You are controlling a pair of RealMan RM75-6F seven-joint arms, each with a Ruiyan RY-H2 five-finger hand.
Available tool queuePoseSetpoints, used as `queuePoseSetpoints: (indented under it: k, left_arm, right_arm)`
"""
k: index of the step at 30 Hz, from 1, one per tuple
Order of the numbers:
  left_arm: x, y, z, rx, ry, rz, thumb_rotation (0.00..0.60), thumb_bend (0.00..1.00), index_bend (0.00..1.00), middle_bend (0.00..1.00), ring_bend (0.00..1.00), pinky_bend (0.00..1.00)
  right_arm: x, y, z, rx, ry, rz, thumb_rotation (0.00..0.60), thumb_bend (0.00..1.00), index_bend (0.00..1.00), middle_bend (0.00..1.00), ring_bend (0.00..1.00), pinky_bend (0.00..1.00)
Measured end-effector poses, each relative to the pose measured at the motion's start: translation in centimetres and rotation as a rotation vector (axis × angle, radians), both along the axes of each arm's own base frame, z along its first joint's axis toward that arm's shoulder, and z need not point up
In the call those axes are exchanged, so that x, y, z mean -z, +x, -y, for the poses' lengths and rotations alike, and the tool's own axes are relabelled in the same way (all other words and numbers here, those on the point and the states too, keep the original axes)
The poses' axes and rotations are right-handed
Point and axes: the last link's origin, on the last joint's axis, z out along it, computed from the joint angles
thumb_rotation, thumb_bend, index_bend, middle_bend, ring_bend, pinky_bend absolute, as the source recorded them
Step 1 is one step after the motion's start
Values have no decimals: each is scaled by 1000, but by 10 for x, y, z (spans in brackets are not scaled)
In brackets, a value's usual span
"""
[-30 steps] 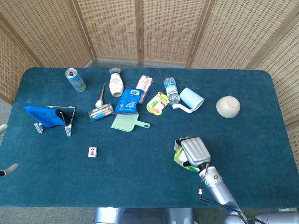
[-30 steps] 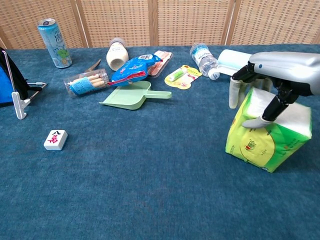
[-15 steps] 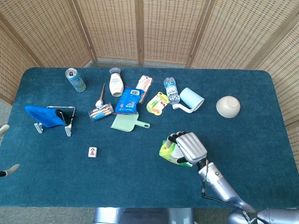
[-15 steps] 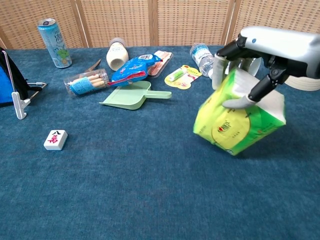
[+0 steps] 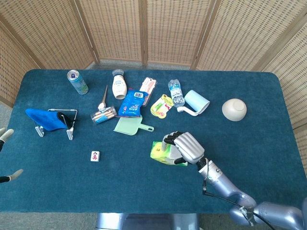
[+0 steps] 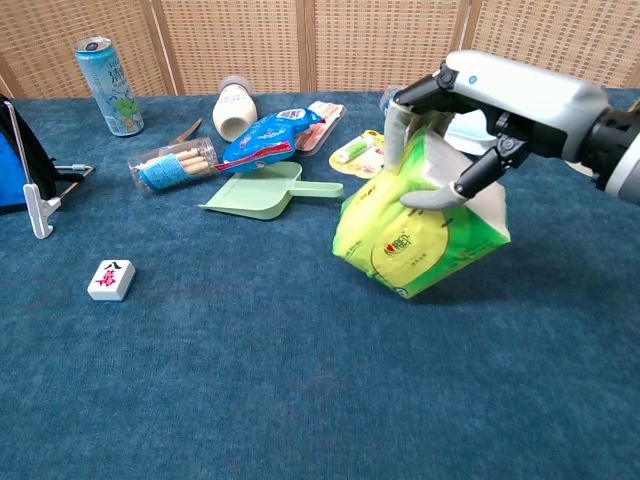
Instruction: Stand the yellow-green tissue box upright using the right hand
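Tissue box [image 6: 420, 235], yellow-green, sits near the middle of the table [image 5: 268, 158], tilted on its lower corner rather than flat or square, and the chest view cannot settle whether that corner touches the cloth or hangs just above it. Going left to right: at the far left edge of the head view only a few pale fingertips of the left hand [image 5: 5, 135] show, spread apart and holding nothing, well away from the work. Next come a blue cloth on a wire stand [image 5: 50, 120], a can [image 6: 108, 85], a mahjong tile [image 6: 111, 279], and a green scoop [image 6: 262, 193], all apart from the box. Then the box itself, with the right hand [image 6: 470, 120] clamped over its top end: fingers [image 6: 398, 135] hook down the far side while the thumb presses the near face, pinching the soft pack so it can be swung. That grip from above likely serves to pivot the box upright. Judging by the tilt, it is not yet upright, and releasing now could let it topple.
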Motion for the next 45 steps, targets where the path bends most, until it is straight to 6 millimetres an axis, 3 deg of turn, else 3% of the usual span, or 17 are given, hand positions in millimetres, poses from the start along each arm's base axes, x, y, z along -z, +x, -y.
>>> queuePoseSetpoints:
  k: [13, 18, 20, 22, 34, 36, 40, 45]
  left_arm:
    - [2, 1, 0, 1, -7, -2, 600, 37, 0, 0, 0, 0]
    - [3, 3, 0, 3, -8, -1, 600, 37, 0, 0, 0, 0]
    - [3, 3, 0, 2, -4, 5, 600, 37, 0, 0, 0, 0]
    - [3, 3, 0, 3, -5, 5, 600, 37, 0, 0, 0, 0]
    - [5, 5, 1, 8, -13, 1, 600, 37, 0, 0, 0, 0]
    - [5, 5, 2, 8, -14, 3, 600, 37, 0, 0, 0, 0]
    - [6, 6, 2, 10, -17, 3, 600, 37, 0, 0, 0, 0]
    - [6, 6, 2, 11, -16, 3, 600, 38, 0, 0, 0, 0]
  right_arm:
    - [8, -30, 2, -57, -16, 7, 600, 559, 483, 479, 396, 469]
    - [4, -46, -1, -73, -22, -11, 600, 594, 331, 410, 326, 425]
    - [1, -50, -2, -84, -26, -12, 600, 598, 212, 312, 250, 380]
    - [-4, -55, -5, -107, -35, -20, 600, 594, 153, 241, 196, 347]
    - [-28, -91, -24, -165, -15, -84, 599, 589, 122, 183, 155, 302]
    - [-30, -97, -27, -161, -14, -87, 580, 564, 120, 163, 132, 280]
    - [-33, -106, -29, -155, -11, -95, 491, 378, 66, 69, 23, 191]
    - [-36, -119, -32, -155, -4, -114, 481, 230, 12, 5, 0, 137]
